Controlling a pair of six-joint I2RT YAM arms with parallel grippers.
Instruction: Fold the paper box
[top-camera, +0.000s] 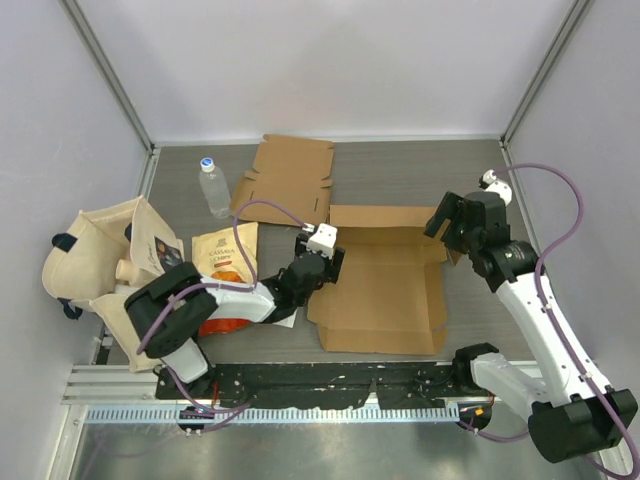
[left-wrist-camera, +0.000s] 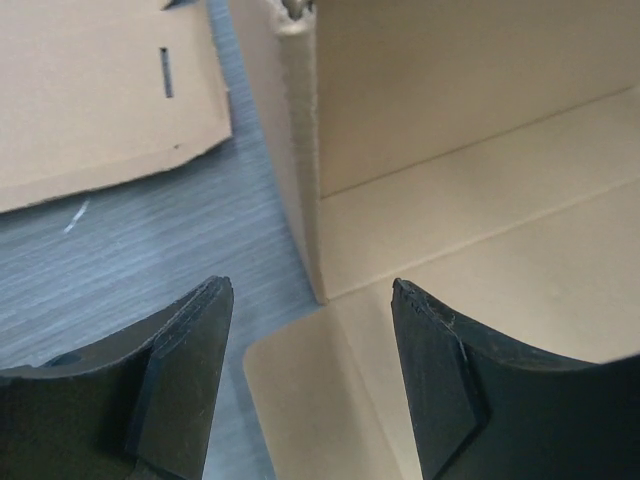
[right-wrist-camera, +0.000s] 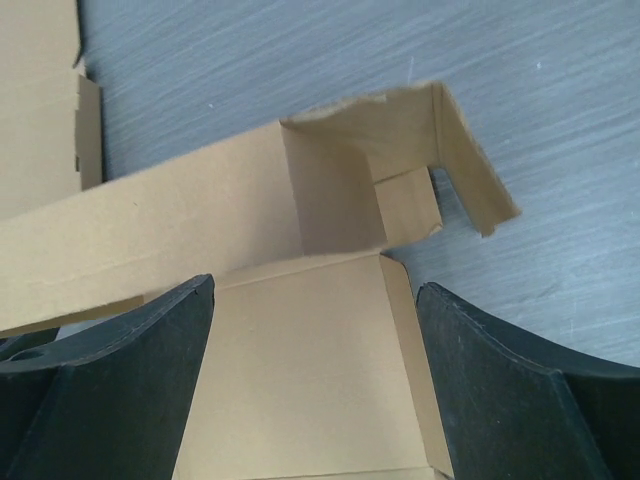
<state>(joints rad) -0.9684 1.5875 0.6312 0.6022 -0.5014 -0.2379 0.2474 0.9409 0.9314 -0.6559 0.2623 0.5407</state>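
Observation:
The brown paper box (top-camera: 380, 285) lies in the middle of the table, its back wall (top-camera: 375, 217) standing up and its other panels flat. My left gripper (top-camera: 322, 252) is at the box's back left corner, open. In the left wrist view the left gripper (left-wrist-camera: 312, 300) hangs over a flat side flap (left-wrist-camera: 330, 400), with the back wall's end edge (left-wrist-camera: 300, 150) just ahead. My right gripper (top-camera: 445, 225) hovers at the back right corner. Seen from the right wrist, the right gripper (right-wrist-camera: 315, 290) is open over a side panel (right-wrist-camera: 310, 380), beyond which a bent corner tab (right-wrist-camera: 470, 165) sticks out.
A second flat cardboard blank (top-camera: 290, 175) lies behind the box. A clear water bottle (top-camera: 213, 185), an orange snack packet (top-camera: 225, 262) and a cream tote bag (top-camera: 100, 265) are on the left. Frame walls close in the sides and back.

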